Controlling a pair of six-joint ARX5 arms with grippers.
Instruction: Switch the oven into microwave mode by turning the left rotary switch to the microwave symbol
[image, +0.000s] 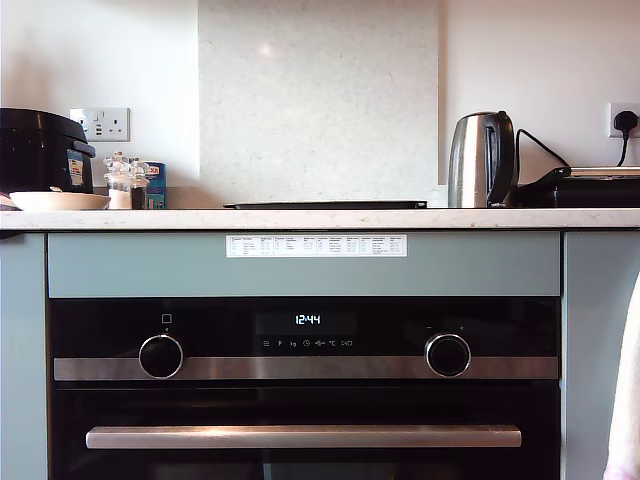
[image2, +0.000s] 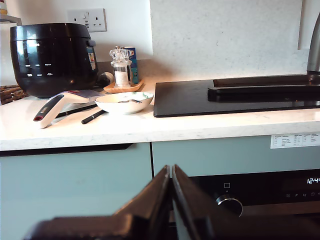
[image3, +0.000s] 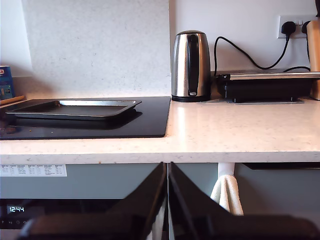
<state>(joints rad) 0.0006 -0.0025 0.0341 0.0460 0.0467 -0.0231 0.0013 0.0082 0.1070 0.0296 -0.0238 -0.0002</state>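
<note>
Exterior view shows the oven (image: 300, 400) under the tabletop (image: 300, 218), its left rotary switch (image: 161, 356) untouched at that view's left, while my first gripper (image2: 171, 172) and my second gripper (image3: 167, 170) hang back, jaws clenched, nothing grasped.
</note>
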